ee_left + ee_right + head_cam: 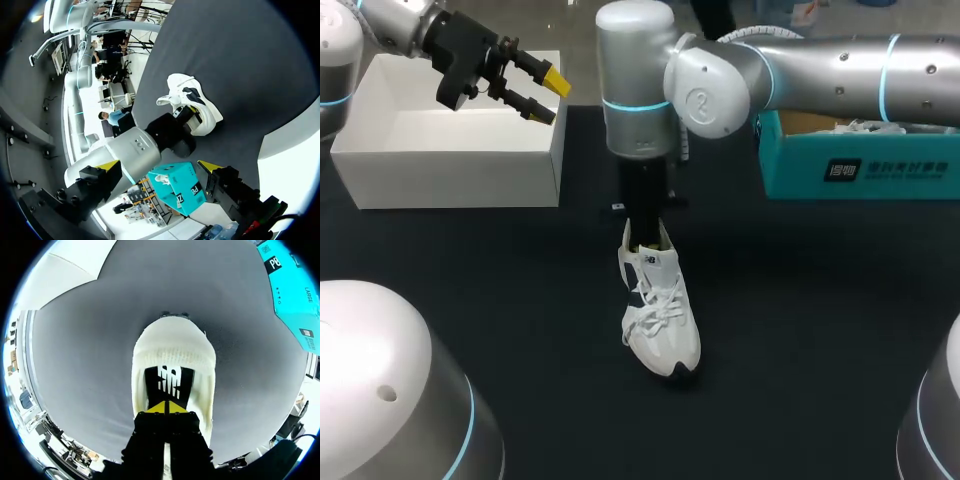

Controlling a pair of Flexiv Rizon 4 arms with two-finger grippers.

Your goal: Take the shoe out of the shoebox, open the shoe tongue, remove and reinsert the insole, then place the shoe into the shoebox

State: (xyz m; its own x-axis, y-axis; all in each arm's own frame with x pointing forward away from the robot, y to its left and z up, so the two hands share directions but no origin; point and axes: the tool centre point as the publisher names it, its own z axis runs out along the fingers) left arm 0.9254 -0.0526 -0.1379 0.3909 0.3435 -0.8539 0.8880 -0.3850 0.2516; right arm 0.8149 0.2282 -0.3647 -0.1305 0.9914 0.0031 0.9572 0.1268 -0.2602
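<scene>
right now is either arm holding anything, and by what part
The right fingers look pinched on the edge of the black insole inside the shoe. The left fingers are open and empty.

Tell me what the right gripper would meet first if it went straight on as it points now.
The shoe. The right gripper points down into its opening, so it would first meet the black panel with the white logo inside. I cannot tell whether that is insole or tongue. The tips may already touch it.

Bright even overhead light; highlights on right arm (pixel 820 70); shoe (pixel 661 318) evenly lit.
</scene>
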